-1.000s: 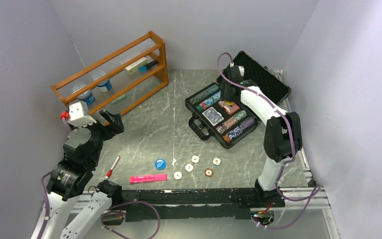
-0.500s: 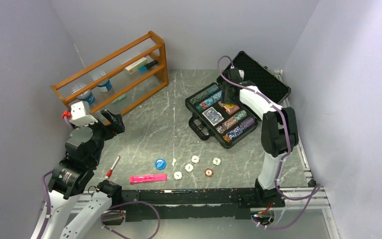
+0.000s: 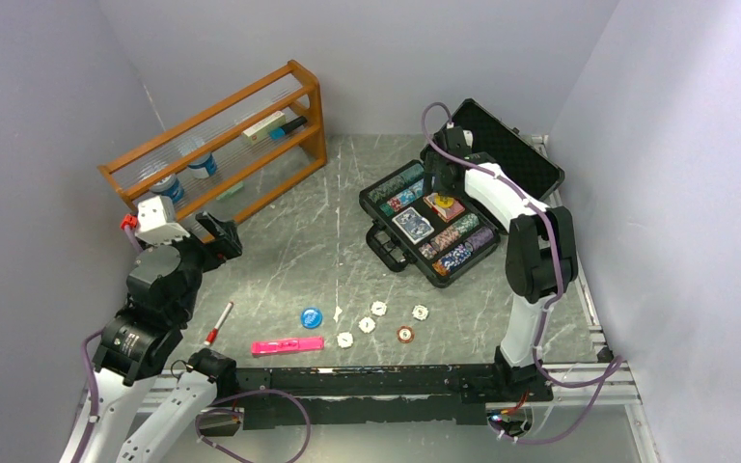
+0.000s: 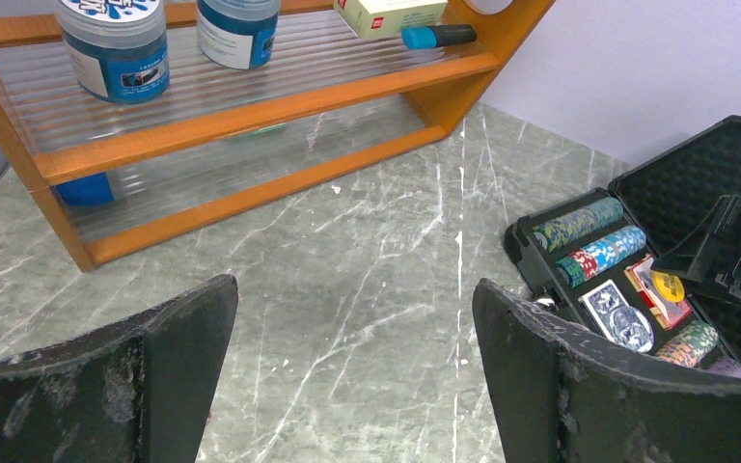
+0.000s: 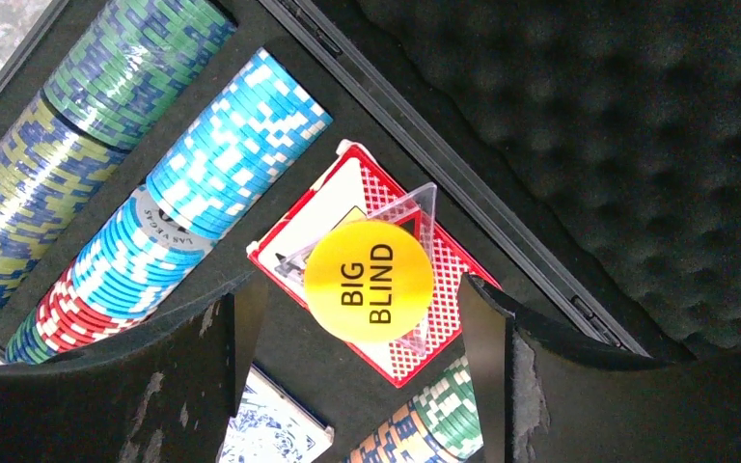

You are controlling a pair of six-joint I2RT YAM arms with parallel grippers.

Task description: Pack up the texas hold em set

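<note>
The black case (image 3: 382, 249) lies open at the back right, holding chip stacks (image 3: 457, 253) and a blue card deck (image 3: 413, 224). My right gripper (image 3: 436, 189) is open just above it. In the right wrist view the yellow "BIG BLIND" button (image 5: 369, 281) rests on the red card deck (image 5: 425, 359), free between my open fingers (image 5: 239, 328). The blue button (image 3: 311, 316), small white discs (image 3: 367, 325) and a red-rimmed chip (image 3: 404, 335) lie on the table in front. My left gripper (image 3: 214, 233) is open and empty at the left; the case shows in its view (image 4: 531, 251).
A wooden rack (image 3: 214, 135) with blue jars and a box stands at the back left, also in the left wrist view (image 4: 241, 106). A pink marker (image 3: 288, 344) and a red-tipped pen (image 3: 218, 323) lie near the front. The case lid (image 3: 511, 149) leans against the right wall.
My right gripper has opened wider, leaving the yellow button on the red deck. The left arm has barely moved.
</note>
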